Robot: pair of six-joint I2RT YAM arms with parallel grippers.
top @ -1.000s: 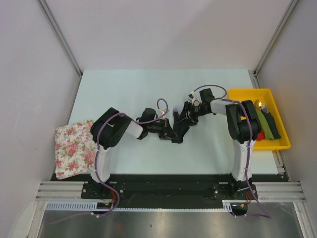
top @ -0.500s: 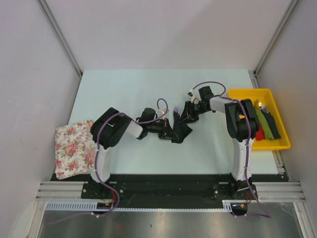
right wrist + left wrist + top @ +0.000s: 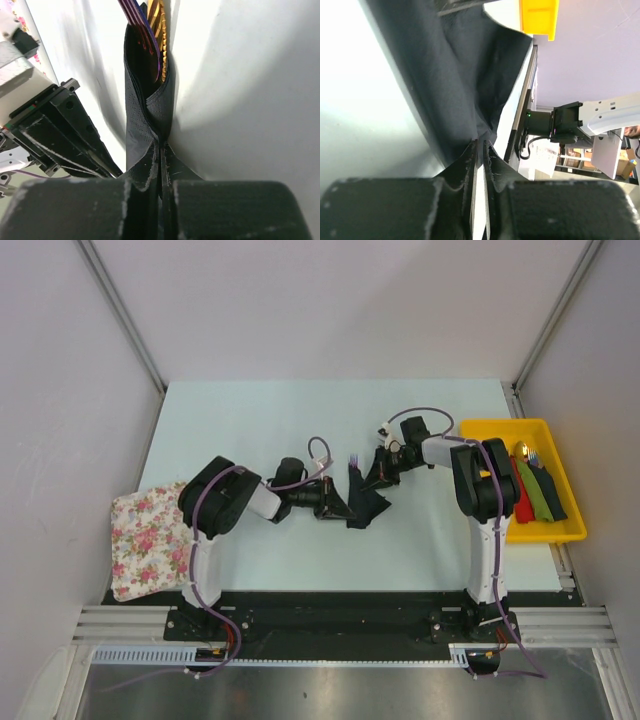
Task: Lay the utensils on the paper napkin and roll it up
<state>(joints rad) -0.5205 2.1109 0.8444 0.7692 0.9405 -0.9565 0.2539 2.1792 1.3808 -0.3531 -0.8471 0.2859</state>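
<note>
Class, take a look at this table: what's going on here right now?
The right gripper is shut on a black napkin folded around utensils, whose tips stick out of one end. The left gripper sits at the napkin's edge, jaws almost together; whether it grips is unclear. Other rolls lie in the yellow tray.

pale mint table point(image 3: 240, 415) boxed in by plain white walls point(image 3: 330, 300), evenly lit.

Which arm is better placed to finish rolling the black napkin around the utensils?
Right, probably. The right gripper is shut on the paper napkin just below the utensils, which the fold already wraps. The left gripper sits at the napkin's loose edge, jaws slightly apart.
</note>
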